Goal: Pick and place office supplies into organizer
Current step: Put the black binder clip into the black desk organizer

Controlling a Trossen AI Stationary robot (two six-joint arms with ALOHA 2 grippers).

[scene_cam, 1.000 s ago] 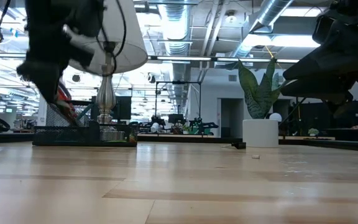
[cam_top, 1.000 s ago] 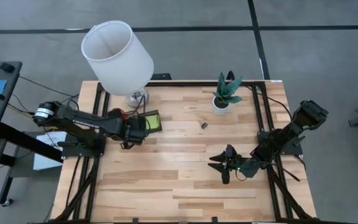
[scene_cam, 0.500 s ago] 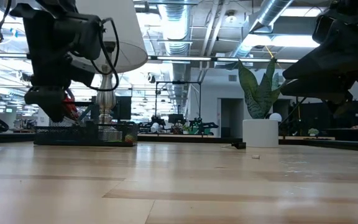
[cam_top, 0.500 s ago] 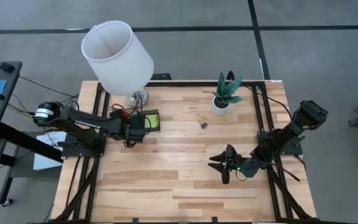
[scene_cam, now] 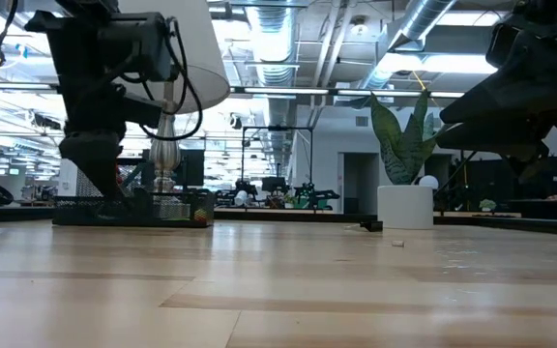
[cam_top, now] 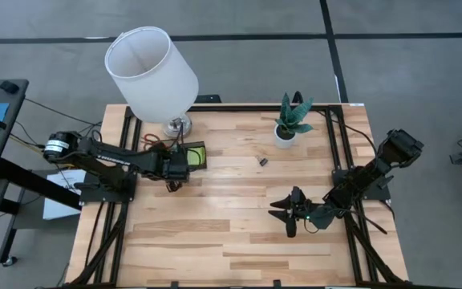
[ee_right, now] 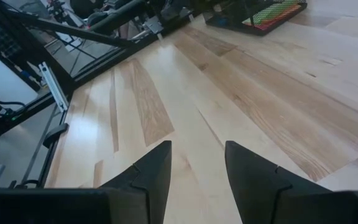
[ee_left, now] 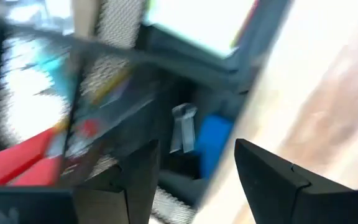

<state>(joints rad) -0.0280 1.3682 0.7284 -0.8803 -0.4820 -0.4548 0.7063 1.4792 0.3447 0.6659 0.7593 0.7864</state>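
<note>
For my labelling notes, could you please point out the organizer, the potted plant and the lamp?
organizer (cam_top: 196,155), high view, its sticky-note end.
potted plant (cam_top: 285,135), high view, its white pot.
lamp (cam_top: 151,74), high view, its white shade.

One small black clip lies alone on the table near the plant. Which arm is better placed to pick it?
Probably the right: its open gripper waits free nearer the binder clip; the left gripper is over the organizer.

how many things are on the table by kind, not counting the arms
lamp: 1
potted plant: 1
organizer: 1
small dark item lying loose on the wood: 1
total: 4
</note>
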